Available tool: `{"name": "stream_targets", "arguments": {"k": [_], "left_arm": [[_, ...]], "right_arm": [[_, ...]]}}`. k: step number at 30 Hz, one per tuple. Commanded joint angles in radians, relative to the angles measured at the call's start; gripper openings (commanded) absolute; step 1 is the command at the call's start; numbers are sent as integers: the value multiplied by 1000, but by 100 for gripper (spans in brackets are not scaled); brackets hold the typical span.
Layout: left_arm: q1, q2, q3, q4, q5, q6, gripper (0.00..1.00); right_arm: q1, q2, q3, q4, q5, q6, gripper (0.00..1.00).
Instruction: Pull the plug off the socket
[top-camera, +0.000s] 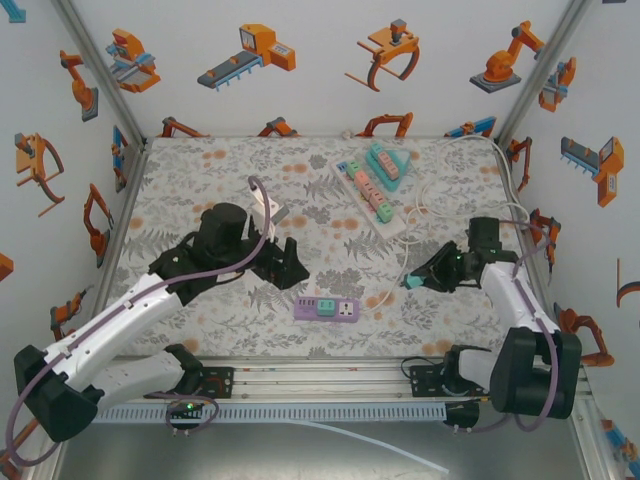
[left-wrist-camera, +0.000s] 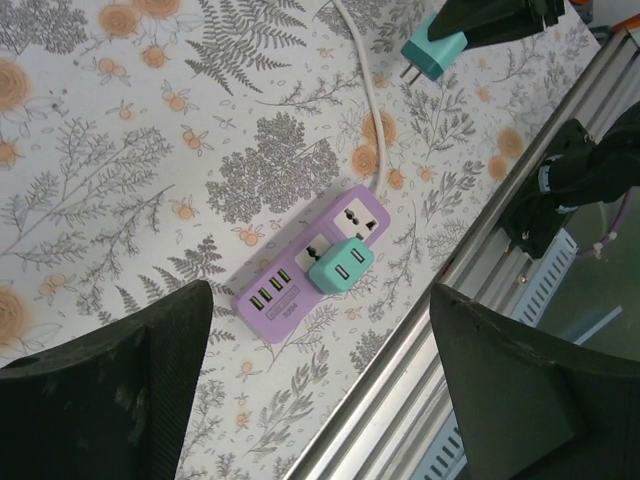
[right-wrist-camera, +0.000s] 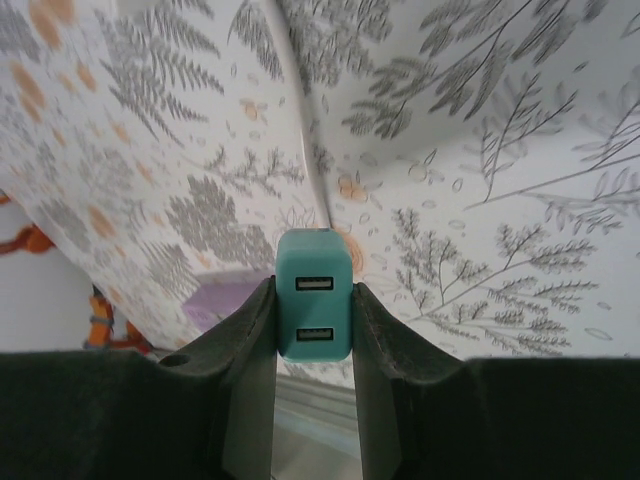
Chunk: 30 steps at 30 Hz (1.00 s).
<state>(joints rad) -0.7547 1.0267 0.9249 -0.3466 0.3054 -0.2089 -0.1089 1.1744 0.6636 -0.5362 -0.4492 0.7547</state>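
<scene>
**Teal plug clear of the purple strip, pinched in the right gripper**

The right wrist camera gives the closest look at the grip. The teal USB charger plug (right-wrist-camera: 313, 297) is squeezed between the two dark fingers (right-wrist-camera: 245, 350). Its two USB ports face the lens and its prongs are hidden behind its own body. The left wrist view supplies those prongs: two bare blades in the air above the floral table cover (left-wrist-camera: 120, 150), well apart from the purple power strip (left-wrist-camera: 290, 290).

That same view shows a second teal charger (left-wrist-camera: 341, 268) seated in the strip's middle socket, between a free universal socket and a row of four USB ports. From overhead it shrinks to a small teal patch. The strip's white cord (left-wrist-camera: 365, 120) leaves from its far end. In the right wrist view the strip is only a blurred purple patch behind one finger.

From above, the strip lies near the front edge of the table, about midway across.

- **Right gripper:** the right gripper (top-camera: 418, 281) hangs to the right of the strip, its arm folded back toward its base.
- **Left gripper:** the left gripper (top-camera: 285, 265) hovers just behind the strip, its arm stretched diagonally from the near left corner. Its fingers (left-wrist-camera: 120, 390) stand wide apart with nothing between them, their lower parts cut off by the frame.

A white power strip (top-camera: 398, 222) loaded with teal and pink adapters lies toward the back, too small to read in detail.
</scene>
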Motion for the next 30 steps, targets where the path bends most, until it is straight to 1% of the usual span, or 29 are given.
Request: {"name": "stream_targets", "arguments": {"k": [1, 3, 5, 6, 8, 11, 14, 16, 18, 19, 21, 22, 23, 24, 27, 28, 30], "left_arm": [[45, -5, 36, 34, 93, 87, 86], [76, -10, 26, 39, 121, 93, 89], [97, -15, 30, 20, 123, 85, 89], [102, -24, 31, 16, 124, 85, 90], [103, -40, 23, 16, 114, 83, 91], [105, -53, 24, -5, 83, 62, 92], [105, -71, -6, 28, -16, -30, 94], [104, -80, -60, 98, -105, -132, 96], [100, -85, -111, 165, -200, -246, 97], [92, -88, -130, 184, -246, -297, 98], [67, -102, -137, 164, -357, -362, 99], [51, -106, -126, 117, -438, -396, 100], [42, -105, -109, 60, -509, -434, 100], [39, -98, -92, 18, -545, -461, 100], [36, -60, -24, -85, -564, -496, 97], [35, -44, 6, -123, -562, -526, 97], [30, -23, 46, -170, -553, -559, 97]], "right_arm": [[-30, 35, 7, 112, 80, 69, 21], [-33, 73, 8, 158, 98, 63, 24], [-33, 119, -1, 229, 77, 62, 28], [-33, 144, -11, 291, 54, 63, 29], [-33, 183, -26, 369, 22, 69, 31], [-32, 193, -39, 402, 40, 65, 38], [-33, 180, -60, 416, 91, 52, 46], [-33, 186, -78, 444, 107, 55, 51], [-33, 202, -86, 476, 94, 63, 54], [-34, 206, -76, 468, 94, 53, 54], [-33, 193, -57, 419, 118, 38, 56], [-33, 177, -46, 384, 140, 33, 59], [-33, 157, -36, 359, 155, 17, 66], [-33, 139, -26, 334, 173, -4, 71], [-30, 109, 36, 213, 229, -60, 74], [-29, 96, 56, 172, 246, -58, 74], [-23, 54, 74, 146, 245, -52, 74]]}}
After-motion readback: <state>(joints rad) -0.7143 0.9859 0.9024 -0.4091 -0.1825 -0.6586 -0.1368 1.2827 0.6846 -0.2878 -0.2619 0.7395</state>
